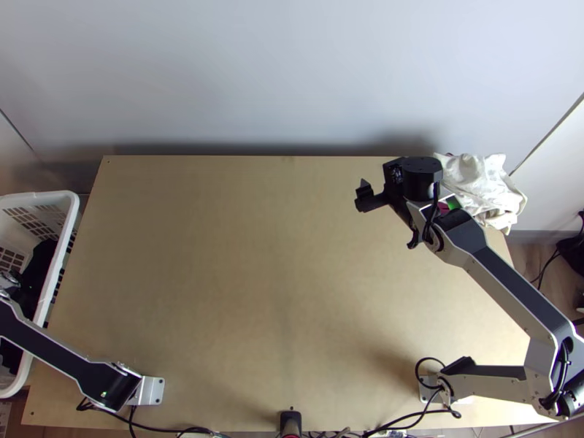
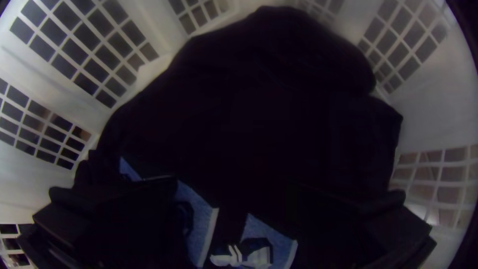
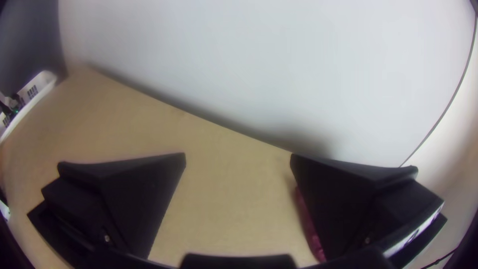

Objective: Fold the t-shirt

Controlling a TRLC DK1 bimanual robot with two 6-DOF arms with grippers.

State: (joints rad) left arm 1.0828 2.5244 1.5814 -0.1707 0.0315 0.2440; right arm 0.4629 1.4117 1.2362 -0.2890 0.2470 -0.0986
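Observation:
At the left edge of the top view, the left gripper point(image 1: 10, 280) is down inside the white basket. Dark cloth point(image 1: 38, 266) lies bunched there. In the left wrist view the open left gripper point(image 2: 231, 184) is over this dark cloth point(image 2: 259, 109), its fingers wide apart. Blue cloth with a white print point(image 2: 199, 224) shows between and beside them; whether either cloth is the t-shirt, I cannot tell. The right gripper point(image 1: 387, 217) stands open above the table's far right part, nothing between its fingers. From the right wrist, the same gripper point(image 3: 238, 155) has bare wood below it.
A white cloth pile point(image 1: 478, 182) with green and magenta bits lies bunched at the table's far right corner, beside the right arm. The basket point(image 1: 69, 219) stands against the table's left edge. Bare wooden tabletop point(image 1: 241, 277) spans the middle. A wall rises behind it.

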